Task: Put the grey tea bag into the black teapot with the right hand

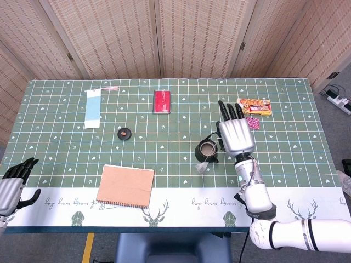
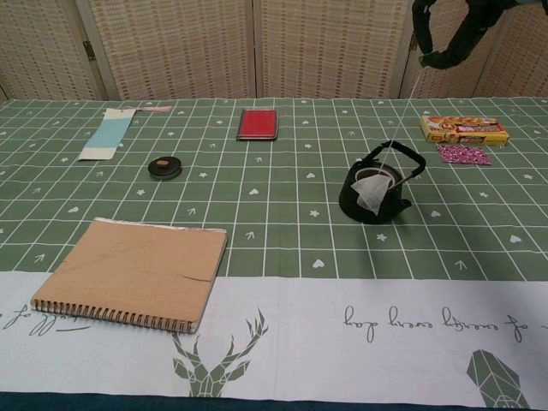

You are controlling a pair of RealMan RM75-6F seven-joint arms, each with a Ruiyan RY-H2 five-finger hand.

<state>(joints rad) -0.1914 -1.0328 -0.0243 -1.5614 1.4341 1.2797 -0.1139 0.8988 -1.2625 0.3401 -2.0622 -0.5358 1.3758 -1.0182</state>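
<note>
The black teapot (image 1: 209, 149) stands lidless, right of the table's middle, its handle up; the chest view shows its body (image 2: 350, 202) too. My right hand (image 1: 236, 137) hovers just right of the pot, palm down; it appears high at the top right (image 2: 452, 36) in the chest view. It pinches a thin thread from which the grey tea bag (image 2: 372, 193) hangs in the air. There the bag overlaps the pot's mouth and front wall. From the head the tea bag (image 1: 202, 166) shows at the pot's near-left side. My left hand (image 1: 12, 189) hovers open over the table's near-left corner.
A brown spiral notebook (image 1: 125, 186) lies near the front edge, left of the pot. Further back are a small round black dish (image 1: 125, 133), a red case (image 1: 162, 101) and a blue bookmark (image 1: 93, 108). A snack box (image 1: 254, 106) and pink packet (image 2: 463, 154) lie behind my right hand.
</note>
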